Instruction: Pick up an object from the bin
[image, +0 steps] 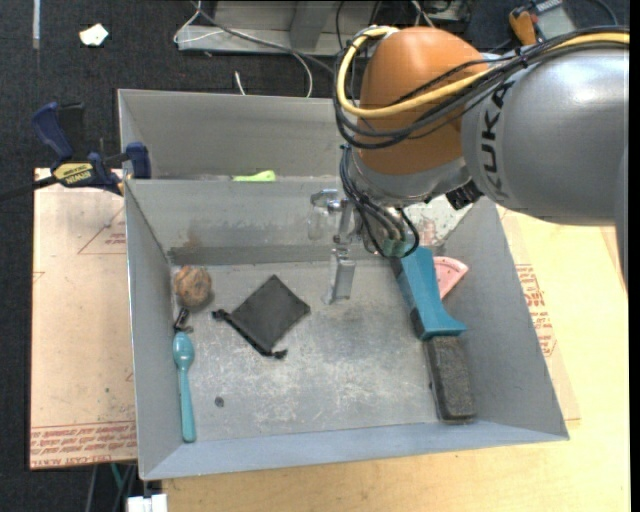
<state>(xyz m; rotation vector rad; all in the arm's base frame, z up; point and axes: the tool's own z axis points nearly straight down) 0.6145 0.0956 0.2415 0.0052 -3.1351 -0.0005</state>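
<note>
My gripper (341, 285) hangs low over the middle of the bin near the back wall, its metal tip close to the floor. A flat black square pouch (265, 312) lies just left of and in front of it, apart from it. To its right a teal-handled brush (432, 298) with a dark grey head lies lengthwise along the right wall. A pink piece (452, 275) lies partly under that handle.
A brown lumpy ball (192, 285) sits by the left wall, with a teal plastic spoon (185, 385) in front of it. A small yellow-green thing (254, 177) lies at the back rim. The arm's orange dome and cables overhang the back right of the bin.
</note>
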